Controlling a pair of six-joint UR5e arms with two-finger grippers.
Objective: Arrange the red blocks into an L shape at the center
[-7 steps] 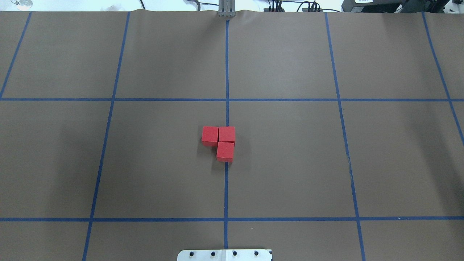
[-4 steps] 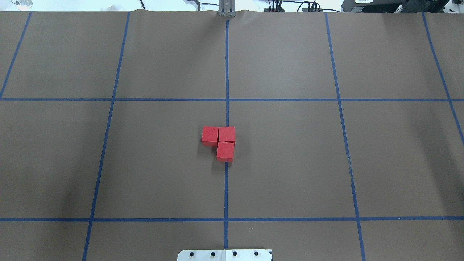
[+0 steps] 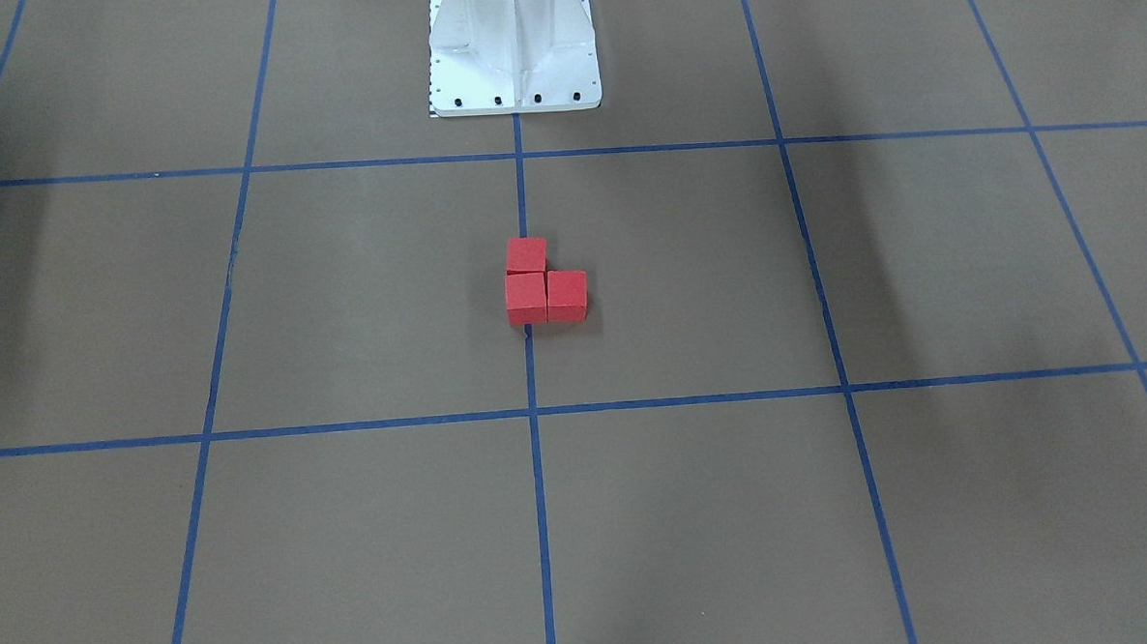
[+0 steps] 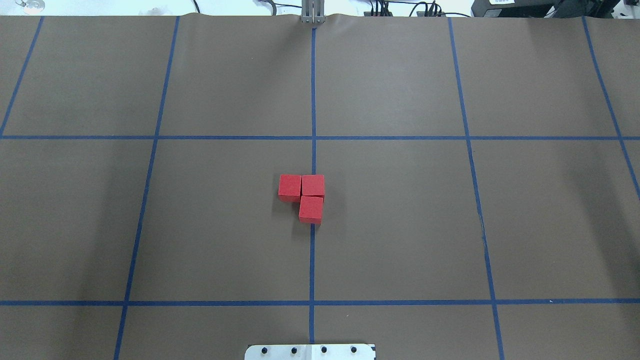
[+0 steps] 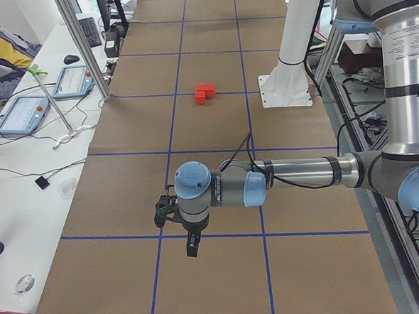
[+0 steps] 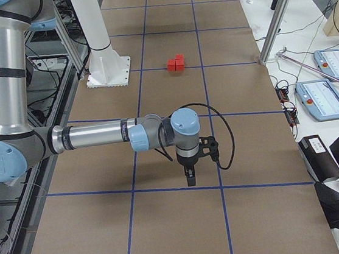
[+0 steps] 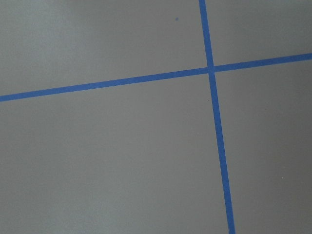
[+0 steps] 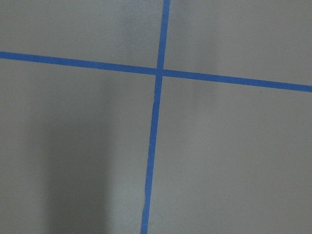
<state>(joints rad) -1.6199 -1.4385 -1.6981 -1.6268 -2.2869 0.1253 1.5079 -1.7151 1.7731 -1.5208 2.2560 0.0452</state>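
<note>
**Exterior front-facing view.** The three red blocks (image 3: 538, 285) sit at mid-frame on the brown table (image 3: 244, 307), below the white robot base (image 3: 513, 54). Two lie side by side and the third sits above the left one. All are touching, and the left pair lies over the central blue tape line (image 3: 529, 372). No arm appears here.

**Overhead exterior view.** The same L reads at the centre of the frame, astride the vertical tape line, with faces in contact. By this picture the shape is judged formed. What remains is to confirm it and leave it alone.

**Exterior left view.** The left gripper (image 5: 190, 249) hangs fingers-down over the lower middle of the frame, well apart from the blocks in the upper middle. Whether its fingers are parted or closed cannot be told from here.

**Exterior right view.** The right gripper (image 6: 190, 181) hangs likewise at mid-frame, far from the blocks near the top. Its finger state also cannot be told.

**Wrist views.** Each shows only brown surface and a tape crossing, with no block and no fingers.

**Advice.** Move either arm high and away from the centre. If an edge needs squaring, push one face gently towards the corner block, never across it.
</note>
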